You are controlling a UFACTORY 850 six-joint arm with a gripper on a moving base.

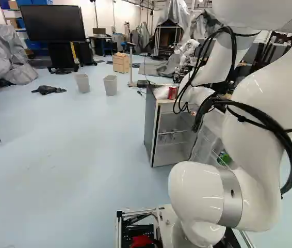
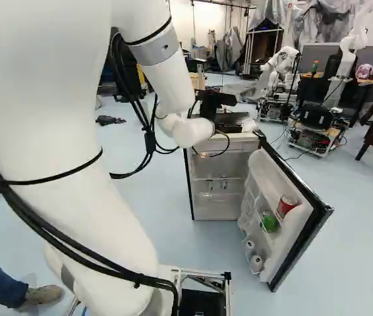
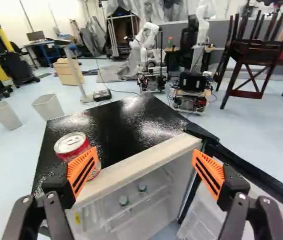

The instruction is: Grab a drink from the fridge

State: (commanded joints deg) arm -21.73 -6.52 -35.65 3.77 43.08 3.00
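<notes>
Above the fridge's front, my gripper (image 2: 215,101) shows in part in the right base view. In the wrist view the gripper (image 3: 144,156) stands wide open with nothing between its fingers. The fridge (image 3: 116,125) has its door (image 2: 300,227) swung open. A red can (image 3: 75,150) stands on its top, partly covered by one finger; whether they touch I cannot tell. Small bottles (image 3: 124,200) stand on an inner shelf. The door racks hold another red can (image 2: 286,205), a green can (image 2: 269,222) and whitish cans (image 2: 256,263) lower down.
Two grey bins (image 1: 110,85) stand on the floor beyond the fridge's side, near a wooden cabinet (image 1: 120,62). Another robot (image 3: 148,55) is farther off, past the fridge. A person's leg and shoe (image 2: 41,295) show near the arm's foot in the right base view.
</notes>
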